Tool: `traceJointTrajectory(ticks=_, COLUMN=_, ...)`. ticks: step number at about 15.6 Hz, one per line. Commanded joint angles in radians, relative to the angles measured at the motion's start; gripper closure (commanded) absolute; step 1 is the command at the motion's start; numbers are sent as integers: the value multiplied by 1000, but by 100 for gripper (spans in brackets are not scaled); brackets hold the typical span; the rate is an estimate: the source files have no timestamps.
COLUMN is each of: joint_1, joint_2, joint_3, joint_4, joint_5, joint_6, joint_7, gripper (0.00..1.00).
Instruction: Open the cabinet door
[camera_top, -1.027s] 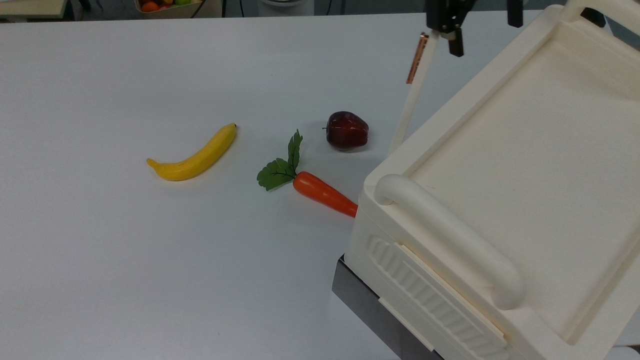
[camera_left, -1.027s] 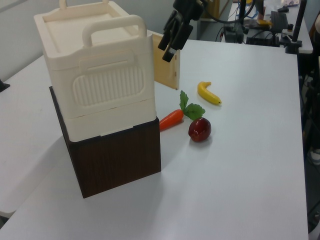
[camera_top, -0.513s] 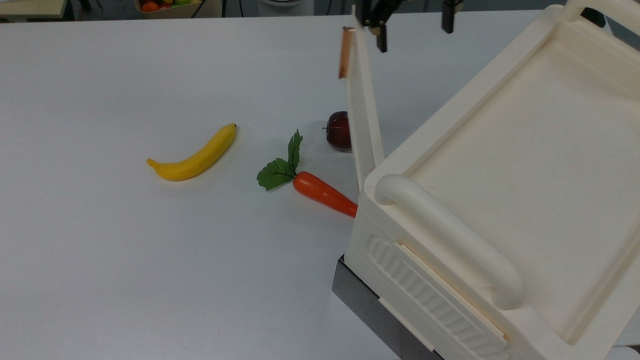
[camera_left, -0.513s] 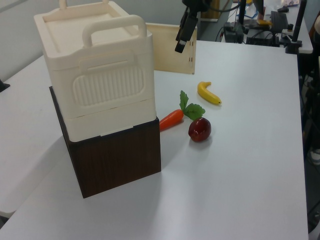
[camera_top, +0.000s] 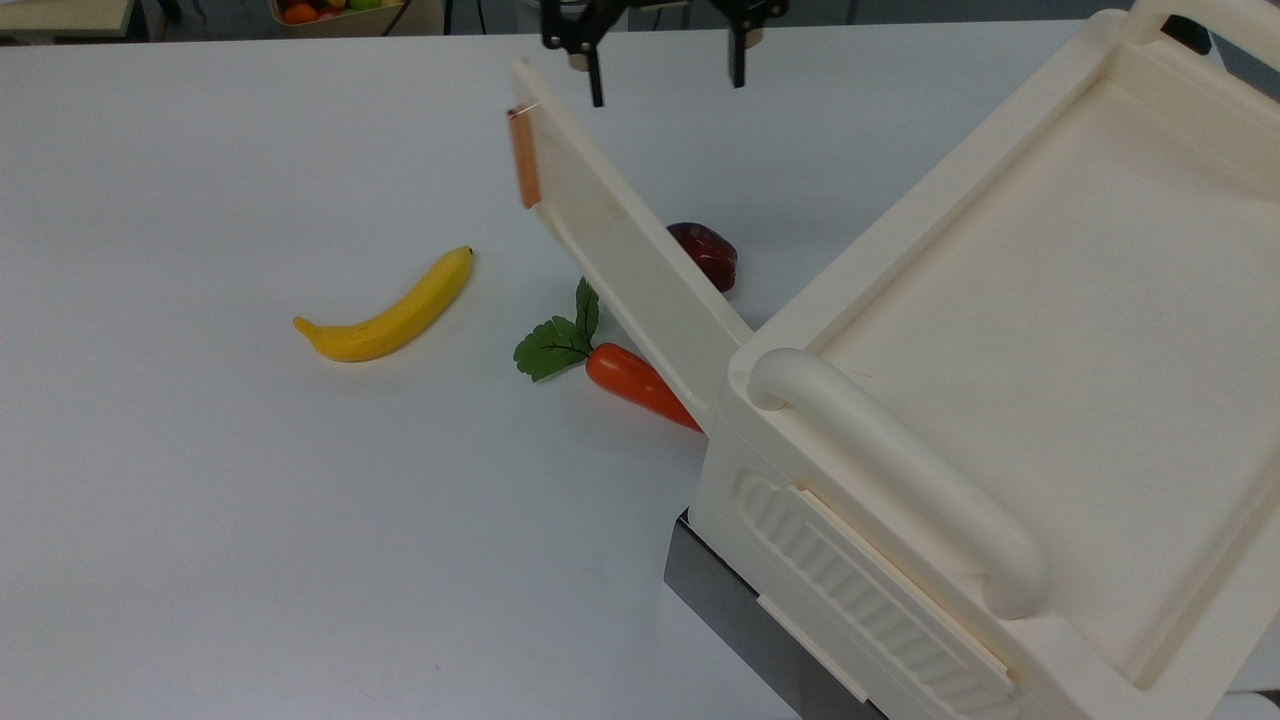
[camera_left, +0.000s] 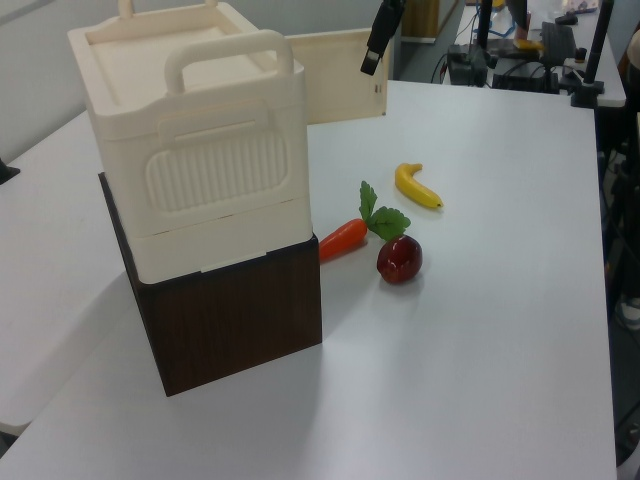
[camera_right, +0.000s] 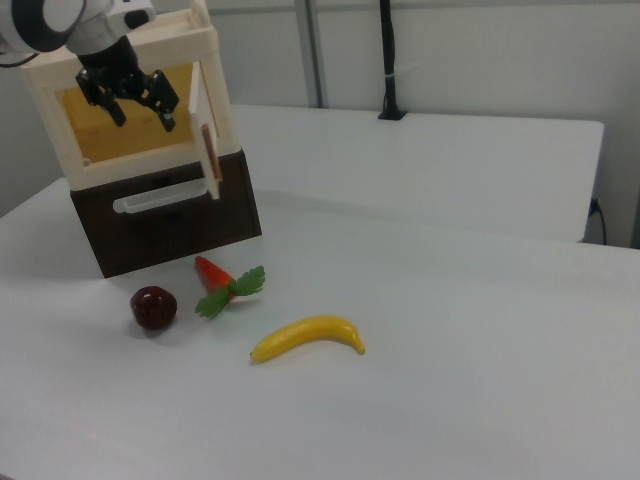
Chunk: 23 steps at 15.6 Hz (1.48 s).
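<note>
Now swung wide, the cabinet door (camera_top: 625, 255) juts from the cream cabinet (camera_top: 1010, 380) toward the upper middle of the top view, its orange-copper strip (camera_top: 523, 158) at the free edge near the upper left of centre. At the top edge of that frame the gripper (camera_top: 665, 62) hangs with its two fingers spread apart, holding nothing, and appears clear of the panel. In the right view it sits at the upper left, in front of the cabinet's exposed yellowish interior (camera_right: 125, 125). By the look of it, the opening step is all but complete; what seems left is to draw the arm clear without brushing the door shut again. On the white table (camera_top: 250, 520), a banana (camera_top: 388, 308) lies left of centre in the top view, well apart from the door. A carrot (camera_top: 610, 365) with green leaves and a dark red apple (camera_top: 708, 252) sit beneath the panel, partly hidden by it, yet nothing appears to block the door's swing. A dark brown base (camera_left: 235, 315) supports the cabinet.
</note>
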Motion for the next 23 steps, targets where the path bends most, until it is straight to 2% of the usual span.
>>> traceJointTrajectory(ticks=1, joint_1=-38, joint_2=-24, joint_3=-1, joint_4=-22, joint_5=-20, joint_6=-16, joint_7=22, gripper=0)
traceJointTrajectory(ticks=5, joint_1=-47, joint_2=-21, joint_3=-1, joint_4=-34, joint_5=-57, joint_6=-44, joint_7=22, gripper=0)
traceJointTrajectory(ticks=12, joint_1=-71, joint_2=-33, joint_3=-2, joint_4=-94, joint_5=-63, joint_6=-264, joint_7=25, gripper=0)
traceJointTrajectory(ticks=17, joint_1=-134, joint_2=-84, joint_3=-5, joint_4=-180, joint_5=-82, joint_6=-275, joint_7=22, gripper=0)
traceJointTrajectory(ticks=23, joint_1=-173, joint_2=-95, joint_3=-7, joint_4=-175, joint_5=-82, joint_6=-277, joint_7=23, gripper=0)
